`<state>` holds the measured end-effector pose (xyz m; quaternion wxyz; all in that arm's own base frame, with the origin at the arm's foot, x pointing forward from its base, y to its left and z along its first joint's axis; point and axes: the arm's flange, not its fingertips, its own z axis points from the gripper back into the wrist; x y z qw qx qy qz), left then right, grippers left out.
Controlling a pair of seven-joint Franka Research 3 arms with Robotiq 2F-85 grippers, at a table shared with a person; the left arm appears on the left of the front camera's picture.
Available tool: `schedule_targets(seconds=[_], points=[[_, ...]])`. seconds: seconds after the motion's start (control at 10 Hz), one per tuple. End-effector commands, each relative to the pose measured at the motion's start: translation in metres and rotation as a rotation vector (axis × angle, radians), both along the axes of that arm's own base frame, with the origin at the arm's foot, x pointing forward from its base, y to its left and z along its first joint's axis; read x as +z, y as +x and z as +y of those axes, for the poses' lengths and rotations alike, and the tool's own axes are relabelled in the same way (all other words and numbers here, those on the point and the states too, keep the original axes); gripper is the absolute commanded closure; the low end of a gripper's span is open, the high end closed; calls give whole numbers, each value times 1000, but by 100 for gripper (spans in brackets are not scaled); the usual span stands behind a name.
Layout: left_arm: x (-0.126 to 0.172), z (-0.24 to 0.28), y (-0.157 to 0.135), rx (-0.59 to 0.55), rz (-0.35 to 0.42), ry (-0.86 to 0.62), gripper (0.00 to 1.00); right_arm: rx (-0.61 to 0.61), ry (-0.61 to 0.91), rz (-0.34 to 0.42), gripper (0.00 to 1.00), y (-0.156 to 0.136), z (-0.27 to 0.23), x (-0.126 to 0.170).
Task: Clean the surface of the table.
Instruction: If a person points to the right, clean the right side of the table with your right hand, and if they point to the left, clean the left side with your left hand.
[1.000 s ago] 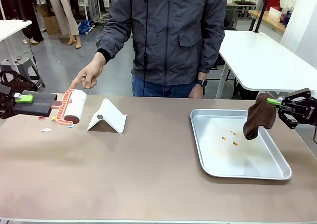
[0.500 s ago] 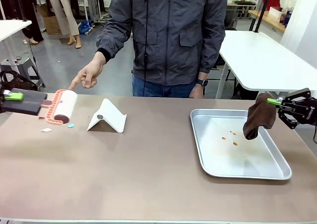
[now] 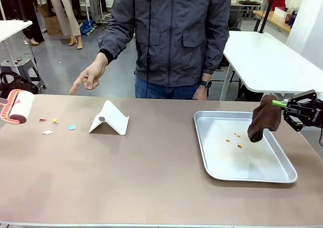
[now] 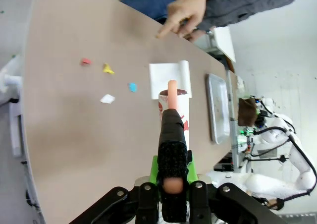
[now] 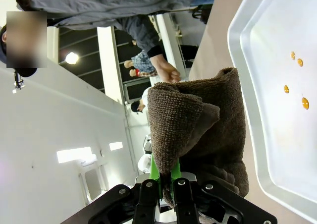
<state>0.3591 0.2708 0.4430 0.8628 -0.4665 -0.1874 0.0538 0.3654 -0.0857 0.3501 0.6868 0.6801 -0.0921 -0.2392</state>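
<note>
Four scraps [image 3: 72,127] dot the table [image 3: 151,172]; left claw [image 4: 172,168] clamps one roller [image 3: 19,107], right claw [image 3: 279,104] one brown cloth [image 3: 263,118].

taupe table [image 3: 151,182], brown cloth [image 3: 264,118], seemingly orange crumbs [image 3: 239,146]

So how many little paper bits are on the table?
4, at the table's left end: a red bit, a yellow bit beside it, a blue bit nearer the white folded stand, a white bit nearest the robot. More could hide under the stand.
</note>
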Motion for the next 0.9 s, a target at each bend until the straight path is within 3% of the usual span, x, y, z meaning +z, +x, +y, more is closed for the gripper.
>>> schedule_targets(seconds=[0.0, 0.3, 0.8], points=[[4, 3, 0, 33, 23, 78, 78, -5, 25, -12, 100, 1, -1, 3], [3, 25, 4, 87, 63, 225, 78, -5, 25, -12, 100, 1, -1, 3], [-5, 43, 14, 152, 82, 221, 78, -5, 25, -12, 100, 1, -1, 3]])
